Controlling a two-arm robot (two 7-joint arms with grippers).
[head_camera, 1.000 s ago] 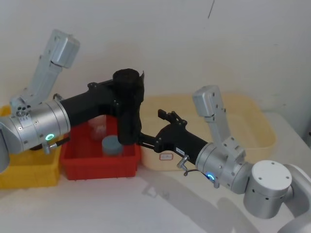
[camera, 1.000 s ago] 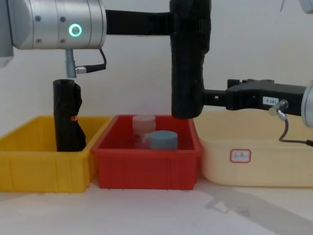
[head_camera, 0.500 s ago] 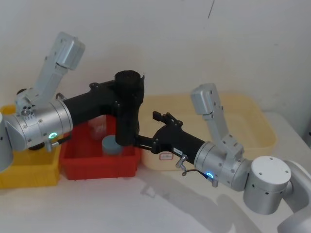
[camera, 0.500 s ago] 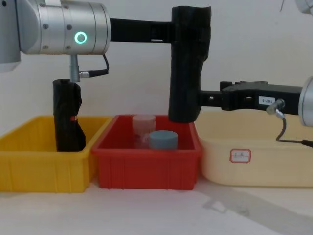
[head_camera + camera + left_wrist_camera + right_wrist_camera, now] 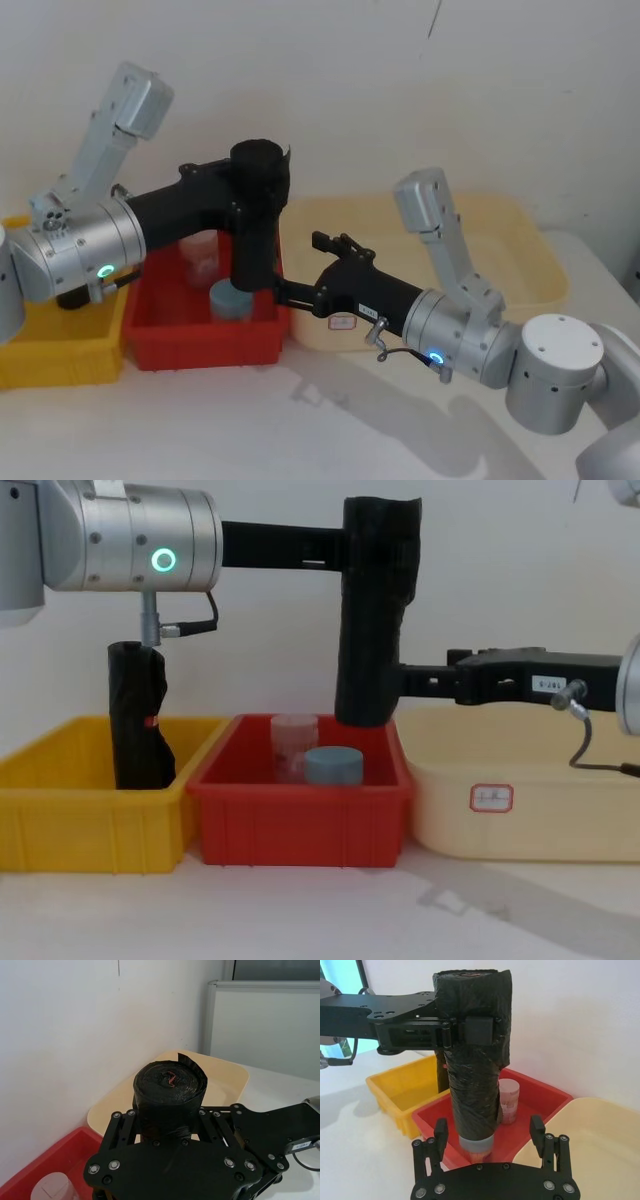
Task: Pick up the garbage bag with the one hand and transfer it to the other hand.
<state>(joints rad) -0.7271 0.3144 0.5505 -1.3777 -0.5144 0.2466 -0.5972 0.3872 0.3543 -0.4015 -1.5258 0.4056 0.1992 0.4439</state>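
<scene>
Garbage bag [image 5: 375, 610] upright in left end effector [image 5: 247, 195]; right end effector [image 5: 489, 1132] open.

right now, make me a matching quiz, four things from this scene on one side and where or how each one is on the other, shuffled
Things:
1. garbage bag
2. marked roll
3. jar
4. right end effector

Places or states:
A. in the red bin
B. open, fingers just short of the bag's lower end
C. standing in the yellow bin
D. held in the air by the left end effector

Pairs: 1-D, 2-C, 3-A, 4-B
</scene>
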